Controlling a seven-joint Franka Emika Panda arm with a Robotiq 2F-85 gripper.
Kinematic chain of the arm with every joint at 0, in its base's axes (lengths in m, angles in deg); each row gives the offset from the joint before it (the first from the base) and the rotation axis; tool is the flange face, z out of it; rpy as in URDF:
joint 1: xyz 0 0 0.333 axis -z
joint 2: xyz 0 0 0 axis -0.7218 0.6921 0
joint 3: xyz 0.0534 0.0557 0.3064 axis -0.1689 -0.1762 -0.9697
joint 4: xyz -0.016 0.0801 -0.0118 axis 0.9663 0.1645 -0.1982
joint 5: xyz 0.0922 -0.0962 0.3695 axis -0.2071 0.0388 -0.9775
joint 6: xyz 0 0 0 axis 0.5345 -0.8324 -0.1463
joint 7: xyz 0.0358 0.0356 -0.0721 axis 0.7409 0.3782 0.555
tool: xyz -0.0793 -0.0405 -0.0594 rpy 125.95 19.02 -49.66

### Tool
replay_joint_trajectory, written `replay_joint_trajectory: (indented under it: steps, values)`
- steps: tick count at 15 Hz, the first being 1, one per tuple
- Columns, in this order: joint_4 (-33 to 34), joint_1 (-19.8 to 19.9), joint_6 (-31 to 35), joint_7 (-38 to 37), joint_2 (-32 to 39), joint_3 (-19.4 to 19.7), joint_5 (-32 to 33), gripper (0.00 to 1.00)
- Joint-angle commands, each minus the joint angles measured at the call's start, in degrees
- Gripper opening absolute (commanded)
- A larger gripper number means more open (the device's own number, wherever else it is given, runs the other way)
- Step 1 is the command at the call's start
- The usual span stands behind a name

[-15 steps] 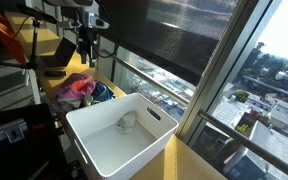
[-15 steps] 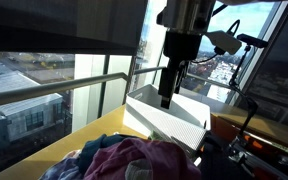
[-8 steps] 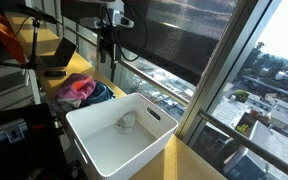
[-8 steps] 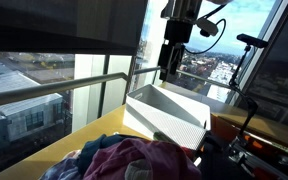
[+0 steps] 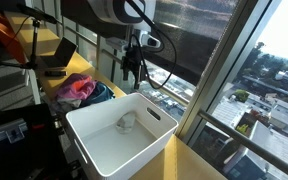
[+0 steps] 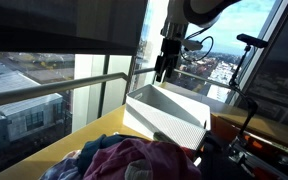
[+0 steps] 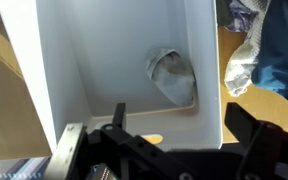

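Note:
A white plastic bin [image 5: 99, 107] stands on the yellow wooden table beside the window. A crumpled grey cloth [image 5: 127, 122] lies on its floor, and it also shows in the wrist view [image 7: 171, 77]. My gripper [image 5: 134, 68] hangs in the air above the bin's far rim, near the glass. In the wrist view, my gripper [image 7: 184, 125] is open with nothing between its two black fingers [image 7: 119, 115], and the bin's white wall [image 7: 54, 60] lies below. In an exterior view, my gripper [image 6: 162, 70] is above the bin [image 6: 169, 118].
A pile of pink, blue and white clothes [image 5: 79, 90] lies on the table next to the bin, and is large in the foreground [image 6: 124, 160]. A window railing [image 6: 94, 80] and glass run along the table's far side. A dark laptop [image 5: 56, 58] sits behind the pile.
The arm has swung from above the clothes pile, along the window, to over the bin. The jaws widened slightly to fully open. The grey cloth in the bin has not moved.

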Motion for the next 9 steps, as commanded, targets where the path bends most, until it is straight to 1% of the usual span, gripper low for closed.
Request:
replay_joint_trajectory:
  steps: [1, 5, 9]
  values:
    - [0.4, 1.0, 5.6, 2.1, 5.1, 0.8, -1.6, 1.00]
    - [-0.3, 1.8, 11.5, 3.2, 10.3, 0.6, -3.3, 1.00]
    - [-0.7, 3.0, 15.8, 4.9, 14.3, 0.7, -5.0, 1.00]
